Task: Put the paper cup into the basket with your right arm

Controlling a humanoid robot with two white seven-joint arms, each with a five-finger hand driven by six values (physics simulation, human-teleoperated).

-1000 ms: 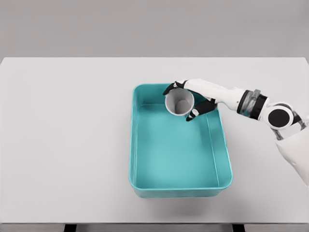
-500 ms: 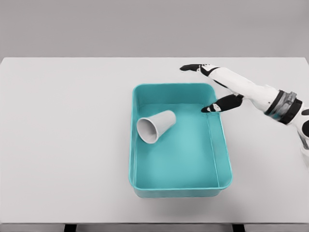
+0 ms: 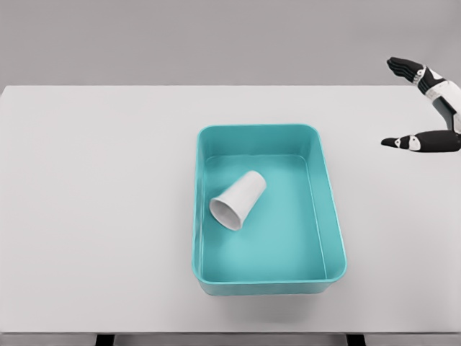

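From the head camera, I see my right hand has pulled well away since half a second ago: it was beside the far right corner of the basket then, and now it sits at the right edge of the picture, above the far right part of the bench, well apart from the basket. Its black-tipped fingers are spread wide from the thumb, holding nothing and touching nothing.

The white paper cup lies on its side inside the teal rectangular plastic basket, on the floor of the left half, its open mouth facing the near left and its base pointing toward the far right. Compared with half a second ago it has shifted slightly toward the middle and turned a little. The basket rests flat on the white bench, where it was before.

I can read no writing or label on the cup or the basket.
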